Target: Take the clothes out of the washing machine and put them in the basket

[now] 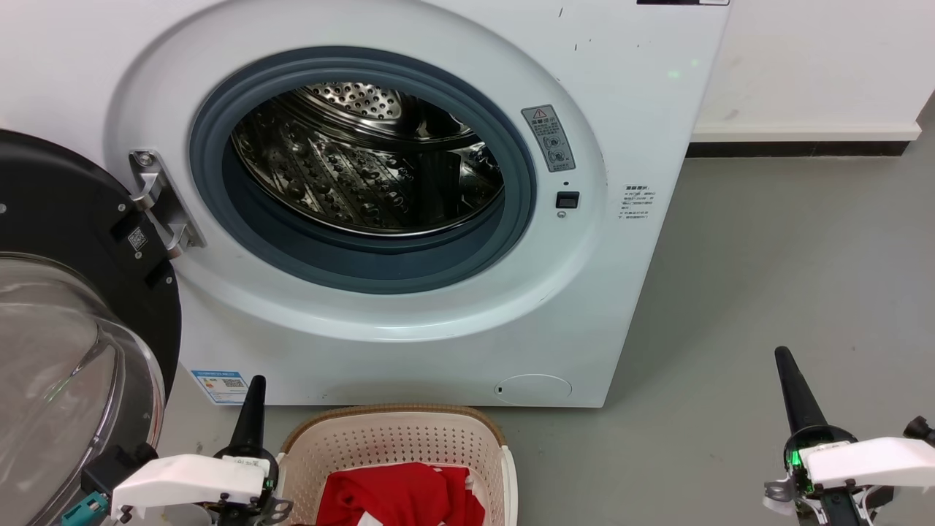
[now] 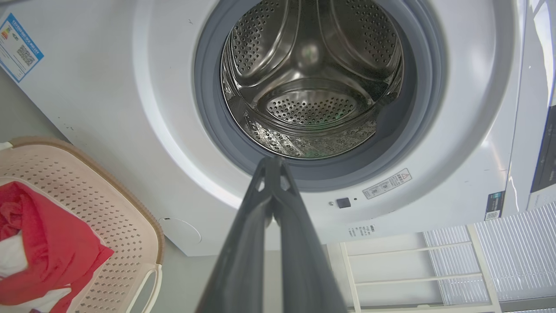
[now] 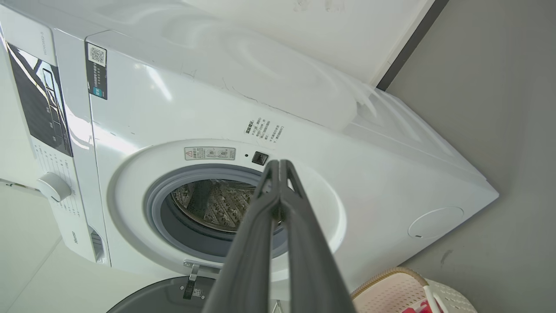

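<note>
The white washing machine (image 1: 453,307) stands in front of me with its porthole door (image 1: 66,329) swung open to the left. Its steel drum (image 1: 365,157) looks bare inside, as it does in the left wrist view (image 2: 310,78). On the floor below the machine sits the cream basket (image 1: 398,438) with red clothes (image 1: 402,497) lying in it; the basket (image 2: 104,208) and clothes (image 2: 47,248) also show at the lower left of the left wrist view. My left gripper (image 1: 256,383) is shut beside the basket's left rim, holding nothing. My right gripper (image 1: 783,356) is shut over bare floor at the right.
Grey floor (image 1: 789,263) stretches to the right of the machine up to a white wall with a dark skirting strip (image 1: 796,148). The open door juts out at the left, close to my left arm. A white rack (image 2: 434,269) appears in the left wrist view.
</note>
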{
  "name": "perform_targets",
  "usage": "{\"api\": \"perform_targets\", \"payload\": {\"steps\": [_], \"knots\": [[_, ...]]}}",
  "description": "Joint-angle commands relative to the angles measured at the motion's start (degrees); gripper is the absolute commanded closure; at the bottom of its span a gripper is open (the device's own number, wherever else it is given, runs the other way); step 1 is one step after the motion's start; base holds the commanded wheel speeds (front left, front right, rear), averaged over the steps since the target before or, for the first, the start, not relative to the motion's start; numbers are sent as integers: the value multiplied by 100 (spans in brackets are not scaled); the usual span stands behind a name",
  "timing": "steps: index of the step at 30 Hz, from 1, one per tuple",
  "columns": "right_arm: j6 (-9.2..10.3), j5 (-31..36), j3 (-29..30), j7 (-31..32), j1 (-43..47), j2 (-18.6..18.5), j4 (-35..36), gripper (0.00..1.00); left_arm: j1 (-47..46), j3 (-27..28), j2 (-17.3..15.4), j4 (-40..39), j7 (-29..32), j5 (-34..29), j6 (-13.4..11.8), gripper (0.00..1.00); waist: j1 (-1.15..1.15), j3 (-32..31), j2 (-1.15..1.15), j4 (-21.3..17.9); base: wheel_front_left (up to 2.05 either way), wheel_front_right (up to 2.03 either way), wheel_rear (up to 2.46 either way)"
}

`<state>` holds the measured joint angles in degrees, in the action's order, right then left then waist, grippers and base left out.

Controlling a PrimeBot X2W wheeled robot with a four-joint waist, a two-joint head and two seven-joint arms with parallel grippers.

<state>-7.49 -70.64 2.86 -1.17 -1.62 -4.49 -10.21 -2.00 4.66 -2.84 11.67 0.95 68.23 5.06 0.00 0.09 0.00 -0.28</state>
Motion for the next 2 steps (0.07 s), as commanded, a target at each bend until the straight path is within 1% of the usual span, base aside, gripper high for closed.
{"api": "perform_targets", "payload": {"steps": [1,2], "knots": [[-1,-160,13,31,-145,-37,1,100,-133,30,-6,-11,36,153,36,100,0,0,0,1,0,0,0],[-1,-215,16,44,-149,-36,-8,100,-141,33,-6,-4,52,210,43,100,0,0,0,2,0,0,0]]}}
